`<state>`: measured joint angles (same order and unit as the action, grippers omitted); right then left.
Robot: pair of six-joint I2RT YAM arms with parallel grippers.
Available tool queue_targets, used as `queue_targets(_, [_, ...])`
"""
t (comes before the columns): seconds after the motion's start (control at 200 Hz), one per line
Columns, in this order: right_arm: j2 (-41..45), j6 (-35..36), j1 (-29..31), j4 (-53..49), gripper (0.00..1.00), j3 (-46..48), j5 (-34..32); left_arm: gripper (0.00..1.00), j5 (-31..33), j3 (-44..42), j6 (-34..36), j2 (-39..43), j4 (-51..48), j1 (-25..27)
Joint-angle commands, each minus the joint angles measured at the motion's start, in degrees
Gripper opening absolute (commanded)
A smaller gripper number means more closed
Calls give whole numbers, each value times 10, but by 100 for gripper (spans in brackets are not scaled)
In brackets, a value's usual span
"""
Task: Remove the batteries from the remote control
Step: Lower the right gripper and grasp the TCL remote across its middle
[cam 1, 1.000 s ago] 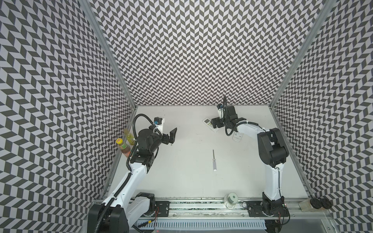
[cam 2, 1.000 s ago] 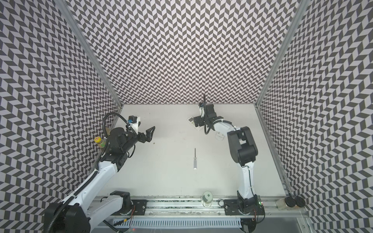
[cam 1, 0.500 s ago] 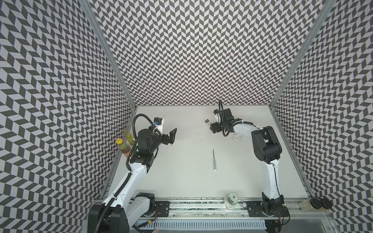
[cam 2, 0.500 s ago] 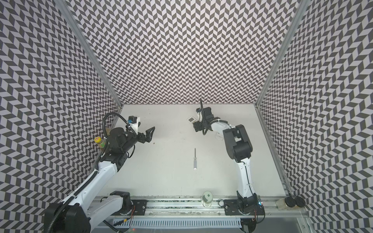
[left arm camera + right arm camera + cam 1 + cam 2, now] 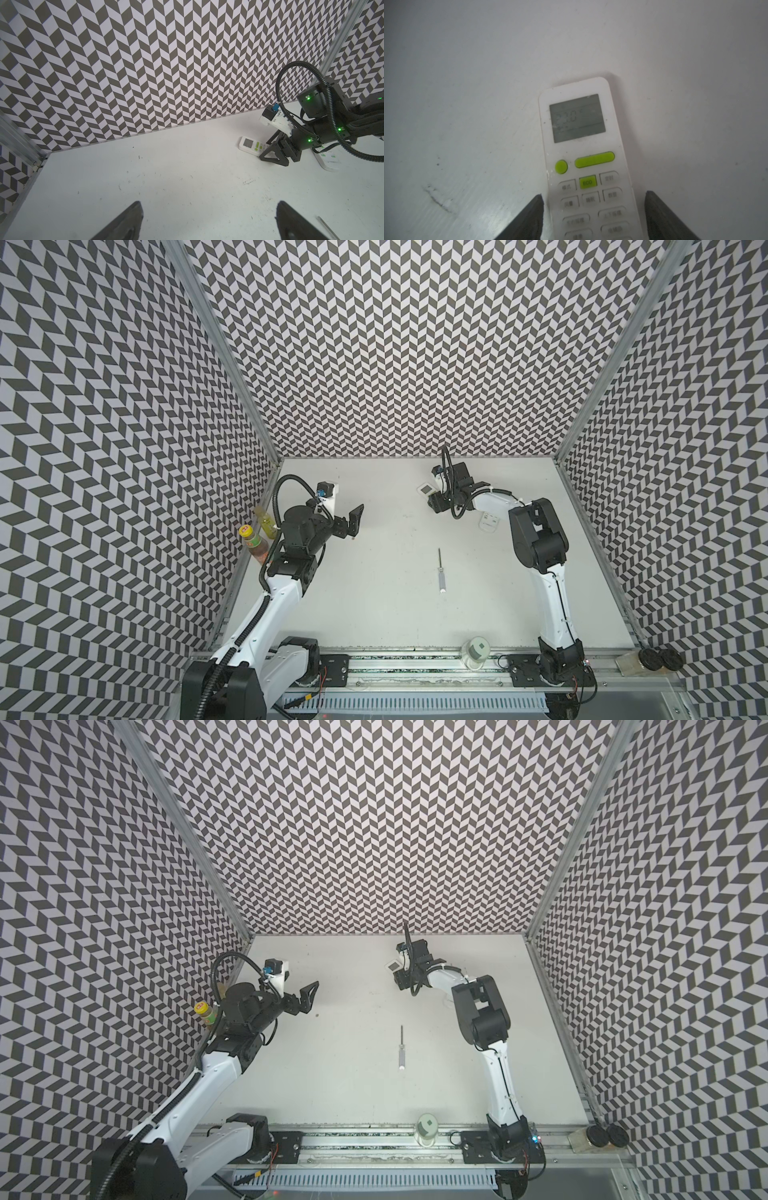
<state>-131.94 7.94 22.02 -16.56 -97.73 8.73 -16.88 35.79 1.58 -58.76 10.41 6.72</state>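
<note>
Astride the white rectangular plastic remote control point(image 5: 583, 145), face-up on the pale tabletop point(image 5: 467, 104) with batteries out of sight, the right hand point(image 5: 593, 194) stands half-open, gripping nothing, so uneven closing could skid it away; well apart, the left hand point(image 5: 208, 202) gapes empty.

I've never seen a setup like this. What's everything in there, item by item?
screen remote: one, white with green buttons, far side of the table
second remote: one, white, just right of the first
screwdriver: one, dark shaft, clear handle, mid-table
bottles: two, yellowish, against the left wall
jar: one, clear, front rail
discs: two, black, front right corner
table: one, white
left gripper: black, open, empty
right gripper: black, open, straddling the screen remote
</note>
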Motion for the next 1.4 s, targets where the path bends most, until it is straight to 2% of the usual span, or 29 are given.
queue_targets(0.0, [-19, 6, 3, -15, 69, -12, 9, 100, -8, 4, 6, 7, -2, -1])
queue_targets(0.391, [-21, 1, 4, -18, 53, -15, -1, 100, -3, 2, 17, 6, -1, 1])
queue_targets(0.736, [10, 6, 4, -32, 51, -14, -7, 100, -11, -1, 44, 5, -4, 3])
queue_targets(0.911, [66, 20, 16, -59, 51, -4, -2, 100, -50, 6, 100, 9, -28, 3])
queue_targets(1.132, [171, 29, 40, -61, 48, 60, 26, 100, -31, 32, 178, 10, -74, 11])
queue_targets(1.282, [246, 20, 48, -45, 48, 120, 70, 100, -24, 56, 227, 7, -117, 22])
queue_targets(1.392, [299, 12, 51, -30, 48, 158, 103, 100, -26, 98, 280, -4, -185, 41])
